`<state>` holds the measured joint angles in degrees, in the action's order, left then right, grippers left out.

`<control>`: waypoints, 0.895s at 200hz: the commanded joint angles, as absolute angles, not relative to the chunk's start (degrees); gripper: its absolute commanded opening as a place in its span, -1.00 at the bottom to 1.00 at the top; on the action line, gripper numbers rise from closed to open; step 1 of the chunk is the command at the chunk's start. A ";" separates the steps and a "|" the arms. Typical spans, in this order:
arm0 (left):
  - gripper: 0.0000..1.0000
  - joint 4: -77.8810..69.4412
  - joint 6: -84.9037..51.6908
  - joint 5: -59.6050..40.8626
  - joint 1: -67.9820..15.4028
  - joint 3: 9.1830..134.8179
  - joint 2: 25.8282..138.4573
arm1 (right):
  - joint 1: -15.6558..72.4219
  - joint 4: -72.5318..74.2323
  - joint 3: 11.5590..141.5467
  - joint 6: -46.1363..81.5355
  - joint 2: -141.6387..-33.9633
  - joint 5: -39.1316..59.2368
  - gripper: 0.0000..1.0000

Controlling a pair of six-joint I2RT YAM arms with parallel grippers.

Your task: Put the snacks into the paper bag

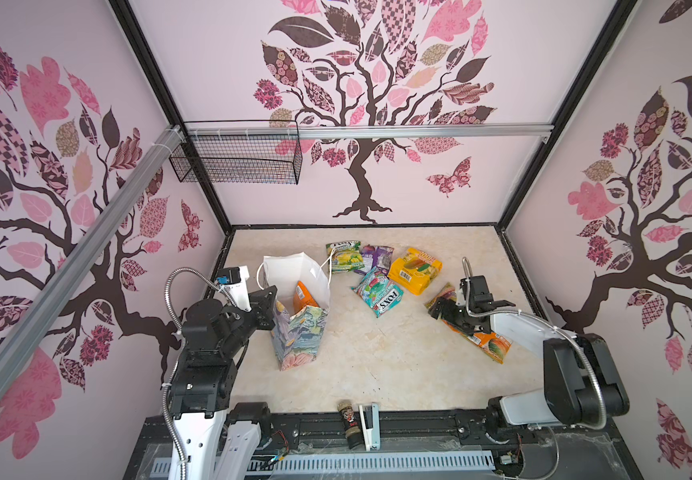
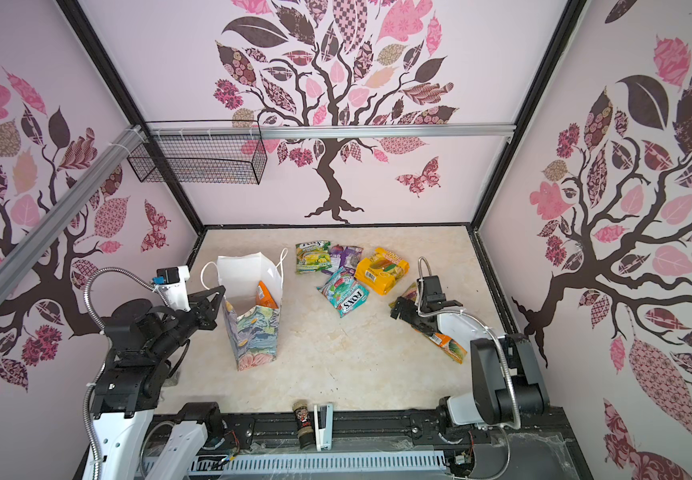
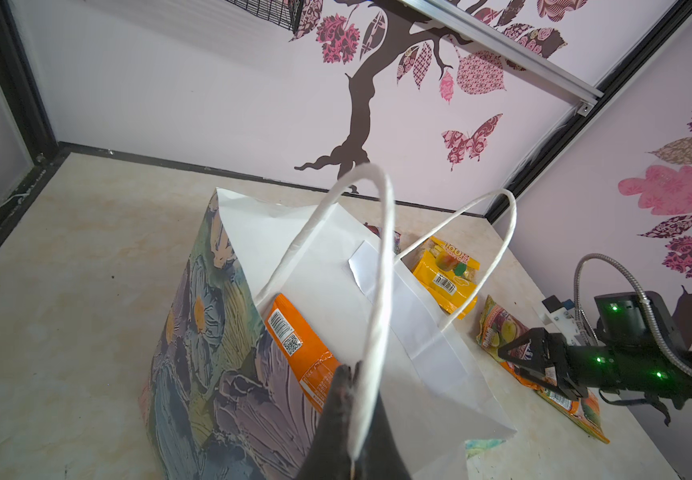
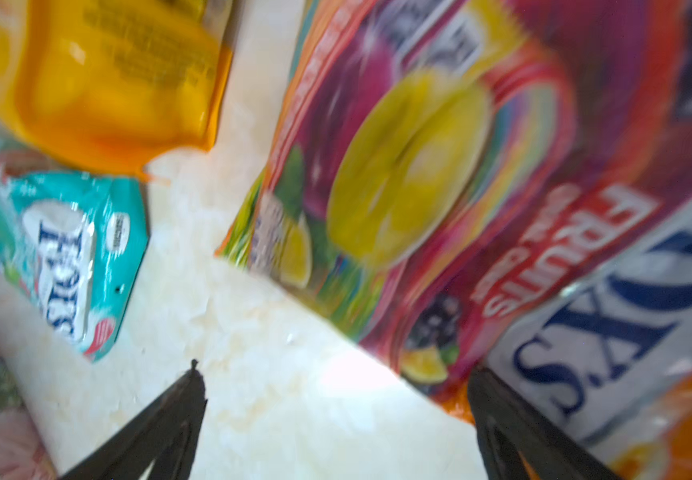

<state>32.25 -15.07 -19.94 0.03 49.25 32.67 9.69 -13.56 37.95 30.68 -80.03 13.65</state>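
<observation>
The floral paper bag [image 1: 300, 336] [image 2: 252, 336] [image 3: 211, 357] stands open at the left, with an orange packet [image 1: 303, 297] [image 3: 298, 345] inside it. My left gripper [image 1: 270, 296] [image 2: 216, 294] [image 3: 352, 374] is shut on the bag's near white cord handle [image 3: 382, 270]. On the table lie green-yellow [image 1: 343, 257], purple [image 1: 375, 257], yellow [image 1: 415, 270] and teal FOX'S [image 1: 377, 291] [image 4: 65, 257] snacks. My right gripper [image 1: 439, 309] [image 2: 400, 309] [image 4: 336, 370] is open low over a red-purple FOX'S fruits packet [image 1: 487, 343] [image 4: 439, 166]. One finger is at the packet's edge, the other over bare table.
A dark spice jar [image 1: 348, 424] and a white stapler [image 1: 370, 424] lie at the table's front edge. A black wire basket [image 1: 236, 160] hangs on the back wall at upper left. Walls close in the table at the back and on both sides.
</observation>
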 commanded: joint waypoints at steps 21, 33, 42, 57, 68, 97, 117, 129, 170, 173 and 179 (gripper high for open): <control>-1.00 31.23 -14.85 -19.69 0.24 47.96 31.92 | 14.39 -12.74 31.34 37.40 -69.85 19.01 0.96; -1.00 31.20 -14.94 -19.69 0.19 47.83 31.97 | 16.67 -12.83 30.11 38.02 -67.45 18.28 0.94; -1.00 31.20 -14.93 -19.60 0.19 47.82 31.98 | 17.39 -14.59 30.77 36.99 -66.58 16.41 0.93; -1.00 31.04 -15.09 -19.60 0.26 47.73 31.97 | 17.40 -19.08 34.47 34.14 -65.28 9.11 0.95; -1.00 30.66 -15.37 -19.76 0.22 47.64 32.00 | 17.44 -20.62 37.51 32.31 -65.10 2.86 0.98; -1.00 31.11 -14.99 -19.61 0.25 47.92 32.26 | 15.87 -18.11 42.43 27.40 -68.74 -8.21 0.99; -1.00 31.11 -14.85 -19.25 0.23 47.89 31.99 | 11.00 -15.36 44.14 25.44 -73.74 -5.97 0.99; -1.00 31.03 -14.85 -19.25 0.26 47.99 31.97 | 7.77 -13.90 45.04 24.84 -76.42 -4.32 0.99; -1.00 30.68 -15.03 -19.81 0.25 48.11 32.52 | 5.30 -12.93 49.16 22.64 -83.73 -6.57 0.99; -1.00 30.67 -15.03 -19.79 0.26 48.16 32.53 | 5.23 -12.93 49.37 22.66 -84.38 -6.62 0.99; -1.00 30.72 -14.96 -19.78 0.20 48.15 32.52 | 5.20 -12.39 49.53 22.74 -85.31 -6.74 0.99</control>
<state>32.25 -15.14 -19.59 0.03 49.01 32.47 5.08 -13.72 46.22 24.77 -81.34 -5.04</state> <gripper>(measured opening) 0.051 0.997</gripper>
